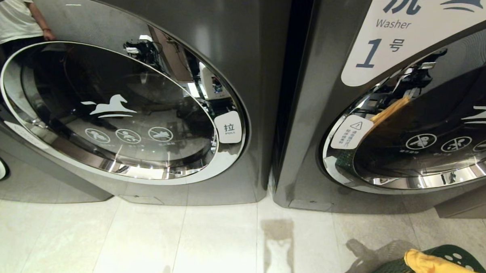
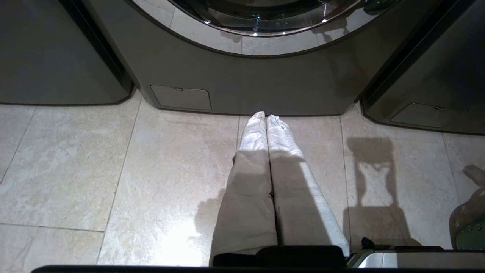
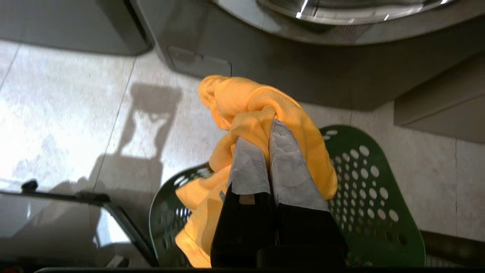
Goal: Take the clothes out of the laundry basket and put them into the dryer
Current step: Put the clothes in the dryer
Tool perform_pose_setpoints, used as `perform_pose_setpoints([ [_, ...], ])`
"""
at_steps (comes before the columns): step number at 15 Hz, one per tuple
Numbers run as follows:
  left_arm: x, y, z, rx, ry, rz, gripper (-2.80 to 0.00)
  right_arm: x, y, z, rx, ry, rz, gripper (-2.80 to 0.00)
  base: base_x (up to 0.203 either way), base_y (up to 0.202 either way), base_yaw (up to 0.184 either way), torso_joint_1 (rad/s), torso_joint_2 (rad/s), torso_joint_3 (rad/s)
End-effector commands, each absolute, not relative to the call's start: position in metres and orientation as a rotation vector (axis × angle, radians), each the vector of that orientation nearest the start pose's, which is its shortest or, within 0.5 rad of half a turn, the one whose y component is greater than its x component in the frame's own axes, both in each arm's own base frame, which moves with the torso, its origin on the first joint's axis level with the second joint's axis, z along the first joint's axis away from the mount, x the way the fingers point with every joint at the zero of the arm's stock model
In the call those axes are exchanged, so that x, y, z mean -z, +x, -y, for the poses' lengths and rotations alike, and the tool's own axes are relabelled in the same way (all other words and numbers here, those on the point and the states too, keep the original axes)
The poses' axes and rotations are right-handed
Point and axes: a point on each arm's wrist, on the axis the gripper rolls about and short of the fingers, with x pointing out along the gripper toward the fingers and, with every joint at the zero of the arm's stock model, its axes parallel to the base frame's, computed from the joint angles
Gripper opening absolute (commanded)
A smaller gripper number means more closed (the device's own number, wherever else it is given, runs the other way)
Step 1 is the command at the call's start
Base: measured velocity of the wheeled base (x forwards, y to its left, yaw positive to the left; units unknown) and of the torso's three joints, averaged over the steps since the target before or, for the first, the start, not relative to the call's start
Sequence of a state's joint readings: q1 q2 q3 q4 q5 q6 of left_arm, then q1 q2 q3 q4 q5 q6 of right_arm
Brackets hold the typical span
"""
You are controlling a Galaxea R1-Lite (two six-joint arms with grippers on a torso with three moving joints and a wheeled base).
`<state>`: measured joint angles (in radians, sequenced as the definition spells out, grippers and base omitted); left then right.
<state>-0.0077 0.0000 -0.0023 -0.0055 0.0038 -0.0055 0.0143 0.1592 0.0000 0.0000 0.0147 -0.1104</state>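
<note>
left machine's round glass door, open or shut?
Shut. The round chrome-rimmed glass door sits flush in the grey left machine's front, its white pull tab untouched.

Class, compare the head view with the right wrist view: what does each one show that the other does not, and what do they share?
Only the head view shows the round door with a pull tab, the Washer sign and a person at top left. Only the right wrist view shows the right tool shut on the yellow cloth. Both show that cloth, the green basket, grey machine fronts and pale floor tiles.
</note>
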Motion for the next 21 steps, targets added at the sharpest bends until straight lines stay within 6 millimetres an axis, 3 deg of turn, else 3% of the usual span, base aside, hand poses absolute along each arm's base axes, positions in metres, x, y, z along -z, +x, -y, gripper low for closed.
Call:
perform_pose_setpoints([
  [1,-0.0768,-0.0229,-0.0003,0.003,-0.006,0.007,-2.80,-0.0763,-0.0201,-0.0002,-0.025,-0.112,-0.035,-2.80,0.000,0.000,0.000,0.000,0.00,0.000],
  [9,-0.0770,-0.0229,-0.0003,0.003,-0.006,0.008,-2.80,-0.0758,-0.0229,0.0000,-0.011,-0.016,0.004,-2.80,0.000,0.000,0.000,0.000,0.00,0.000],
  [21,-0.0770,-0.0229,-0.0003,0.003,-0.006,0.008,-2.80,-0.0758,-0.0229,0.0001,-0.009,-0.011,0.004,-2.80,0.000,0.000,0.000,0.000,0.00,0.000],
])
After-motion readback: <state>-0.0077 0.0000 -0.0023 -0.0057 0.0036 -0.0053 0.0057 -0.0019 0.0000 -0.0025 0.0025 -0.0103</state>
